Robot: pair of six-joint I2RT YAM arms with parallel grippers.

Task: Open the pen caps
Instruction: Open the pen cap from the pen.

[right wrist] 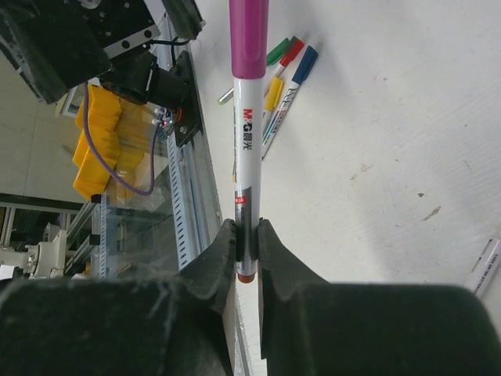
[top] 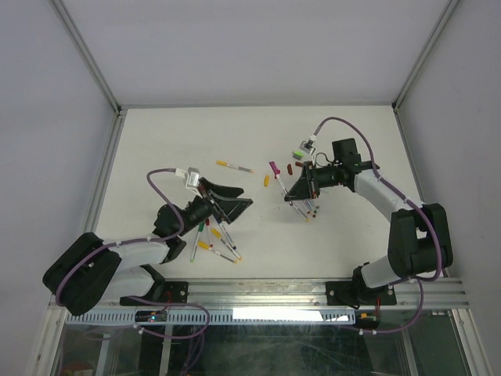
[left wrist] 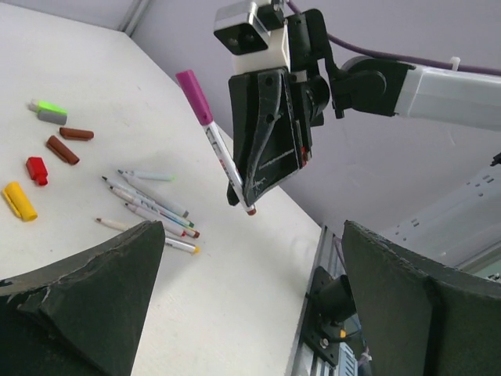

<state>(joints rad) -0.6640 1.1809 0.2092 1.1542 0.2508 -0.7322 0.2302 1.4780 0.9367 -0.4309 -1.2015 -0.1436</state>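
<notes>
**Holding one capped pen by its tail, cap end out**

The magenta cap [right wrist: 249, 35] sits on the far end of a white pen [right wrist: 246, 172], at the end away from the right gripper [right wrist: 246, 244]. Cap and barrel share one long axis, which runs straight out from between the fingertips. The cap points away from the hand and the orange tail plug sits just inside the grip. Seen from the other arm's wrist camera, the pen hangs tilted, with the cap up and the tail low at the fingertips, clear of the table [left wrist: 235, 313].

The right gripper is closed tight on the barrel near the tail, one finger [right wrist: 278, 262] pressed against each side.

Past the cap end, well away from this hand, five capped pens [right wrist: 286, 66] lie together with green, red, blue and two yellow caps.

Below and beside the right gripper, loose caps [left wrist: 35, 170] lie flat on the table: yellow, red, two dark red and one green-tipped. A cluster of uncapped pens [left wrist: 153, 207] lies close to them, nearer the fingertips.

The left gripper [left wrist: 252, 231] is spread fully wide and has nothing between its fingers. It faces the held pen from a distance.
</notes>
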